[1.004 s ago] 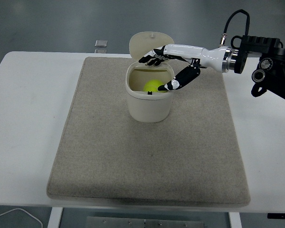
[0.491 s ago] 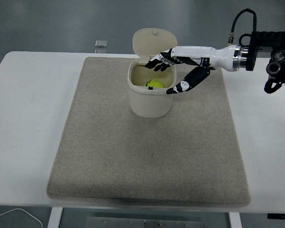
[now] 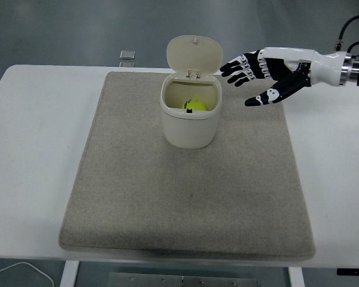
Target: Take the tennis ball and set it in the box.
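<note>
Your right hand (image 3: 260, 75) hovers spread and empty beside the cream lidded plastic box (image 3: 189, 122), where the fuzzy yellow-green tennis ball (image 3: 195, 106), probably light, springy and easily gripped around its middle, already rests.

surface: white table (image 3: 36, 149) in front of me | on it: beige mat (image 3: 137, 203) covering the middle, nearly to the near edge | on the mat: cream box (image 3: 189, 122), lid up, toward the far side | table's far edge: small grey object (image 3: 127, 55), off the mat
</note>
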You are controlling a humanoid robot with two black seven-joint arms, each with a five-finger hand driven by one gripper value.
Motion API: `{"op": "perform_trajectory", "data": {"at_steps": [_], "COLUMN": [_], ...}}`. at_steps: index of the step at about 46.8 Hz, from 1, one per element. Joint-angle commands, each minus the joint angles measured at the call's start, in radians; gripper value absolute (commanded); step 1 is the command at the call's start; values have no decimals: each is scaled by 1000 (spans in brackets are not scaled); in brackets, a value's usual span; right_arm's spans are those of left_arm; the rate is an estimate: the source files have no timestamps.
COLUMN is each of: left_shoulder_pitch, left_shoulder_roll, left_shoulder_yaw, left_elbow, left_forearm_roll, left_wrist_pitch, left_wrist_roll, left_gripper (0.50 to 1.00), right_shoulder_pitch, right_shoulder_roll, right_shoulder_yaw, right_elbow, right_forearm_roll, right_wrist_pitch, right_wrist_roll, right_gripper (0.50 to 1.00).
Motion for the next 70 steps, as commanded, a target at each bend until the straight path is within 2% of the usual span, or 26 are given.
{"op": "perform_trajectory", "data": {"at_steps": [1,13,18,26,33,36,39,44,49,62,70], "left_shoulder_pitch": [0,0,0,0,0,0,0,0,0,0,0], "left_shoulder_roll": [0,0,0,0,0,0,0,0,0,0,0], "left_shoulder_yaw": [0,0,0,0,0,0,0,0,0,0,0], "left_elbow": [0,0,0,0,0,0,0,0,0,0,0], "left_forearm_roll": [1,-1,1,1,1,-1,1,-1,-1,1,-1], "left_wrist_pitch": [0,0,0,0,0,0,0,0,0,0,0], "left_wrist_roll": [0,0,0,0,0,0,0,0,0,0,0], "left_gripper": [990,992,992,992,992,990,992,990,992,990,992], "right_shoulder_pitch": [-20,-85,-115,-140,-160,-166,-175,-193,-198,-227,-232], "right_shoulder_roll": [-2,11,14,29,54,67,83,92,113,179,182], "right_shoulder_yaw": [0,-1,11,11,14,19,40,69,89,94,91], "right_elbow": [-32,-99,-99,-98,-101,-101,-101,-107,-133,-159,-157], "right_forearm_roll": [97,406,521,672,795,822,828,828,830,851,956], "right_wrist_pitch": [0,-115,-180,-206,-260,-298,-347,-425,-477,-580,-573], "right_wrist_roll": [-35,-127,-126,-123,-123,-121,-121,-124,-124,-127,-134], "right_gripper": [868,868,870,870,872,876,913,915,915,913,913]}}
